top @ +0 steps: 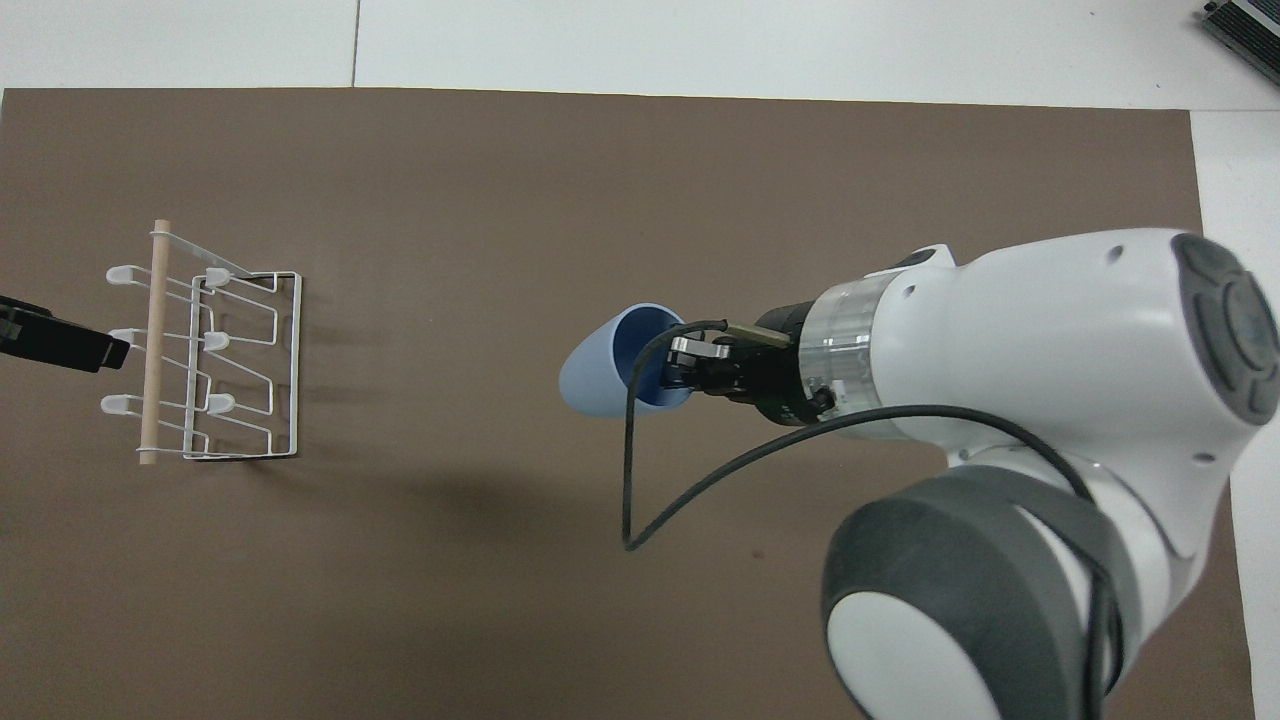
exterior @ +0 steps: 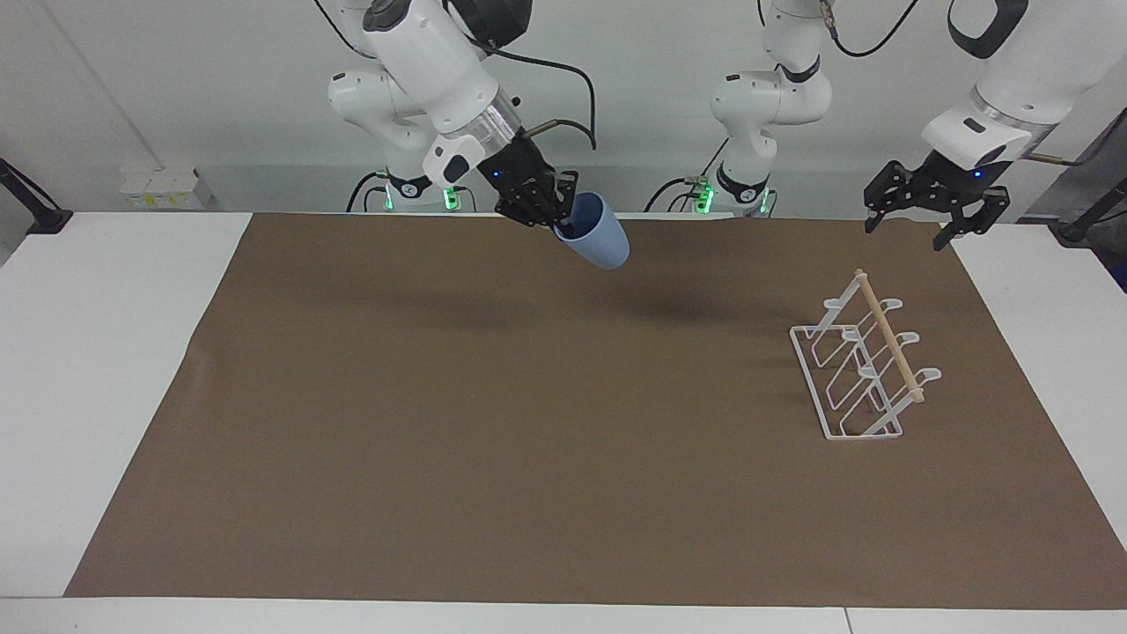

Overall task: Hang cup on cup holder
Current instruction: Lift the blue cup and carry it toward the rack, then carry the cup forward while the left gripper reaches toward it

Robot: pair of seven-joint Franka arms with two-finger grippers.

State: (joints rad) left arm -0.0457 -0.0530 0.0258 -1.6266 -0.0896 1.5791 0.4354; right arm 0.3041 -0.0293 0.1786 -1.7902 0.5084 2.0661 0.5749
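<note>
Your right hand (exterior: 556,214) pinches the rim of the cup (exterior: 595,232), one finger inside the mouth and one outside on the wall, and carries it in the air over the brown mat (exterior: 493,423), well apart from the cup holder (exterior: 861,363). The cup hangs tilted, its mouth toward the hand and its narrower base pointing down and toward the cup holder.

The cup holder stands on the mat at the left arm's end of the table (exterior: 97,352), its wooden rod (exterior: 889,335) along the top and its looped prongs slanting up. Your left hand (exterior: 924,198) waits in the air with its fingers spread, holding nothing, high above the cup holder's end of the table.

Judge the cup as light, stiff, thin-walled plastic with a smooth skin. It should weigh almost nothing, but a rim pinch lets it pivot or slip if you swing it hard. The wall may flex under a heavy squeeze, so hold it firmly, not fiercely. The rim is the sensible place to hold it: that leaves the body free, though the inside finger may crowd a prong as the mouth goes over it.

The cup holder looks light too, and a nudge from the cup could slide it on the mat.
</note>
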